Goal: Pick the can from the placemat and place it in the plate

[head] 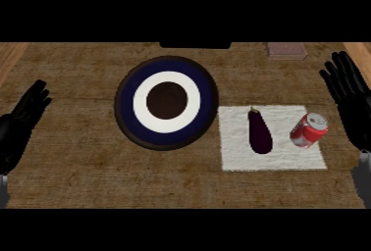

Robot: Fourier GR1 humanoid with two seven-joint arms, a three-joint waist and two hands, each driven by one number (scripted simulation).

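A red can (308,130) with a silver top stands upright on the right part of the white placemat (235,152). A dark purple eggplant (259,131) lies on the same mat, left of the can. The round plate (167,101), ringed dark blue and white with a brown centre, sits left of the mat. My right hand (352,100) is open with straight fingers, just right of the can and apart from it. My left hand (20,125) rests open at the left edge, far from the plate.
The counter (87,171) is brown and wood-grained. A small pinkish block (287,50) sits at the far edge, right of centre. A dark object (195,45) shows at the top middle. Wooden borders run along both far corners.
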